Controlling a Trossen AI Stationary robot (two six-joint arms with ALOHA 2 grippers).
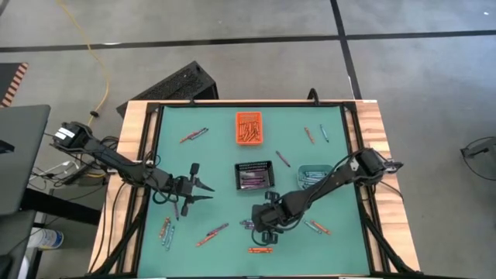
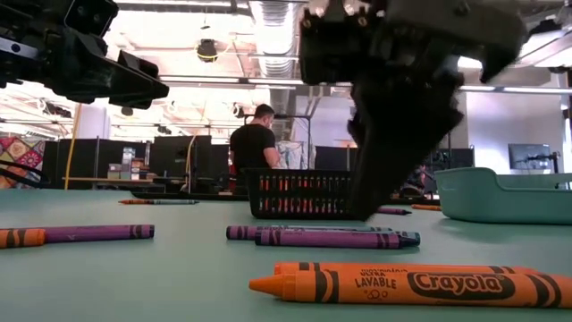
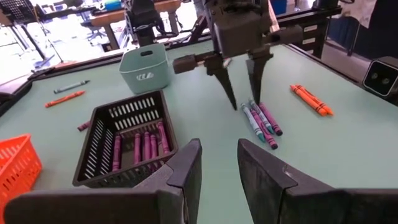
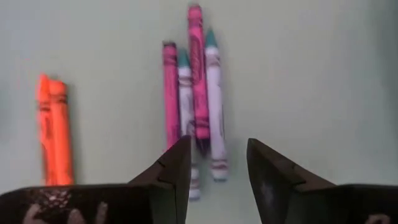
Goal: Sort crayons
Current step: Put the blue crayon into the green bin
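From the overhead camera I see my right hand (image 1: 262,229) low over the green surface (image 1: 217,167), near the front edge, its two dark fingers (image 4: 169,171) parted a moderate way and holding nothing. Directly beneath them lies a tight cluster of four paper-wrapped crayons, two purple and two teal-tipped (image 4: 196,102), side by side and touching. The fingertips straddle the cluster's near end without gripping it. Just beside that cluster, apart from it, rests a pair of orange crayons (image 4: 53,130).

My left hand (image 1: 200,191) hovers above the surface to the left of centre, fingers (image 3: 186,171) slightly parted and empty, pointing toward the black mesh plastic basket (image 1: 254,176). That basket sits mid-surface and carries several purple crayons (image 3: 140,146). Behind it stands a small orange plastic basket (image 1: 249,128) with orange crayons inside, and to its right a pale teal plastic bin (image 1: 312,175).

More loose crayons (image 1: 194,136) lie scattered across the surface at the back left, back right and front left. At table height, an orange Crayola crayon (image 2: 407,284) fills the foreground. A person in a dark shirt (image 2: 254,143) stands in the room beyond.
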